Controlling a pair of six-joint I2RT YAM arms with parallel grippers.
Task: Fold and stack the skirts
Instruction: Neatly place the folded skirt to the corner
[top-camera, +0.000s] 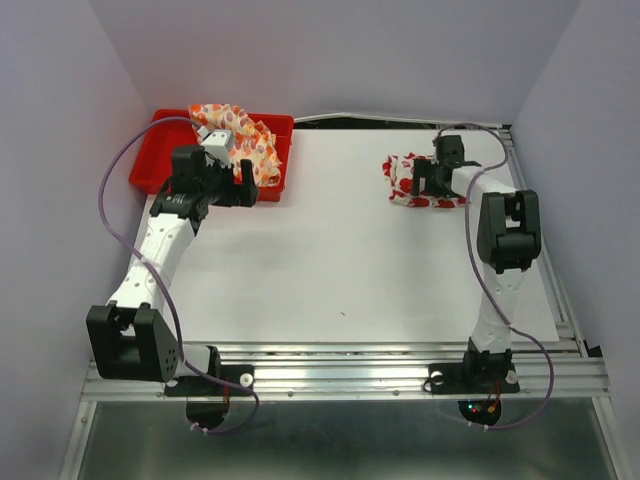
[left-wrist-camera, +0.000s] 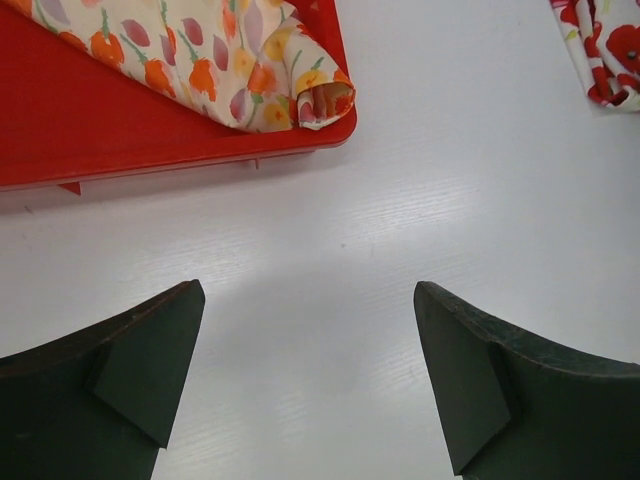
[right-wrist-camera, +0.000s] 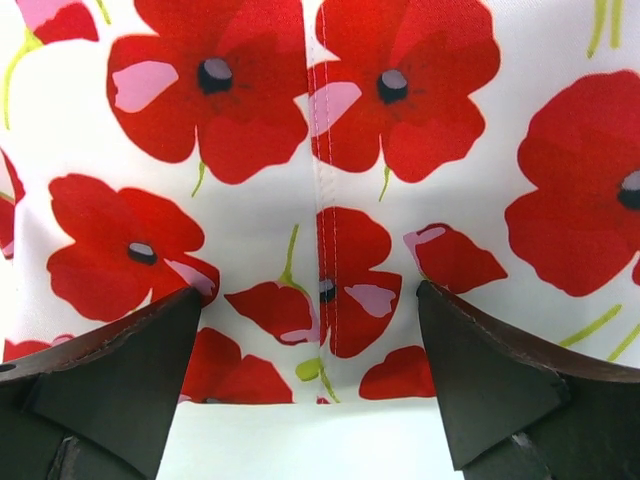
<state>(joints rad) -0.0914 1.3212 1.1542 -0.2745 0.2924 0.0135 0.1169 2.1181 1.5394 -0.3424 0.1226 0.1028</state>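
Two skirts, well apart and not yet stacked. White skirt with red flowers (top-camera: 397, 172) at the upper right of the top view, lying folded flat on the table (top-camera: 340, 270). Cream skirt with orange marks (top-camera: 258, 145) at the upper left, piled in the red tray (top-camera: 155, 165), one rolled corner resting on the rim. Right gripper (right-wrist-camera: 310, 340) right over the flowery cloth, fingers wide apart, nothing pinched between them. Edge of that cloth low in the right wrist view, between the two fingers. Left gripper (left-wrist-camera: 305, 350) over bare table just below the tray, fingers wide apart too, holding nothing. Looks like time to slide the flowery skirt to the back right of the table. Keep the tips down at the cloth near that edge. Don't pinch, keep the fingers open and push on the folded cloth. Slide the whole skirt toward the back right corner. Take care to keep the skirt folded as it moves along. Fetch the cream one after, likely with the left side.
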